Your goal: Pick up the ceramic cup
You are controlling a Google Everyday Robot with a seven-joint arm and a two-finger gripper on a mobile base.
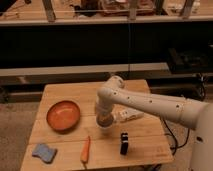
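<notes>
gripper [104,119] right atop ceramic cup [105,124]

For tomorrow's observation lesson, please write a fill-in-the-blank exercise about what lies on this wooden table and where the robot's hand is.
1. The hand is down at the ceramic cup, just to the right of the ______ plate.
2. The carrot lies between the blue sponge and a small ______ block.
3. The white power strip lies to the ______ of the cup.
4. All these things rest on a ______ table.

Missing words: orange; black; right; wooden
</notes>
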